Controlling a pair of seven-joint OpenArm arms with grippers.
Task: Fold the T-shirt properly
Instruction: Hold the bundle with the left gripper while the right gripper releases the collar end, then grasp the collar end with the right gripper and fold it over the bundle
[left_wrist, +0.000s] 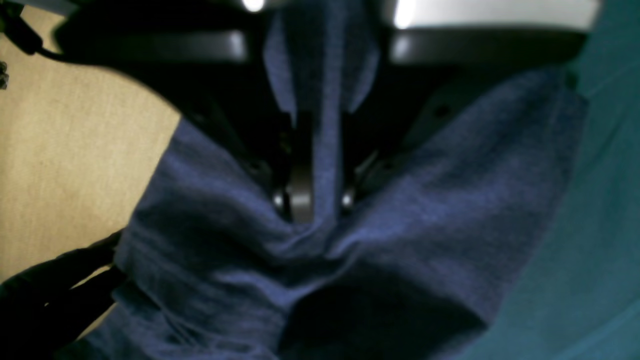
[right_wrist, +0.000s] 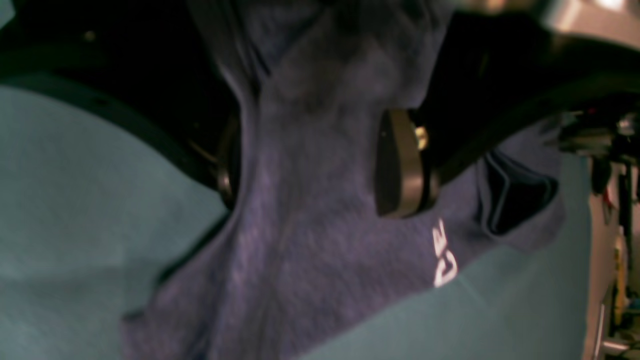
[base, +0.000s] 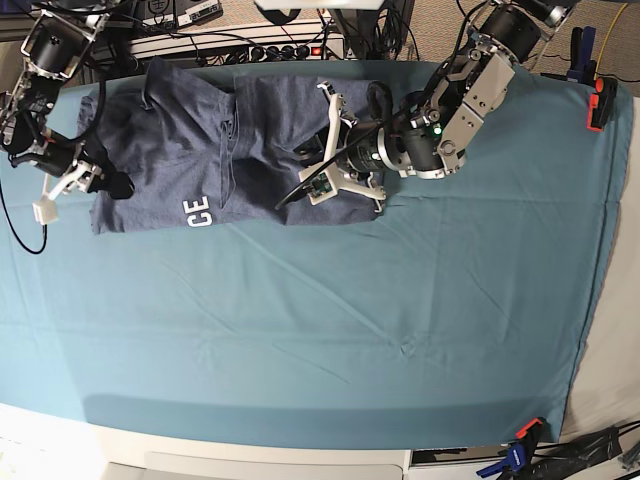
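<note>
The slate-blue T-shirt (base: 200, 140) lies spread at the back left of the teal tablecloth (base: 330, 320), its white letters "CE" (base: 197, 211) near its front edge. My left gripper (base: 315, 165) is over the shirt's right part. In the left wrist view that gripper (left_wrist: 322, 200) is shut on a narrow pinch of the T-shirt (left_wrist: 425, 200), and folds gather at its tips. My right gripper (base: 92, 180) is at the shirt's left edge. In the right wrist view it (right_wrist: 307, 165) stands part open, with a thick bunch of the T-shirt (right_wrist: 310, 240) running between the jaws.
A power strip and cables (base: 250, 45) run along the table's back edge behind the shirt. A red clamp (base: 600, 100) grips the cloth at the right edge and another clamp (base: 520, 440) sits at the front right corner. Beige floor (left_wrist: 65, 165) shows beyond the table.
</note>
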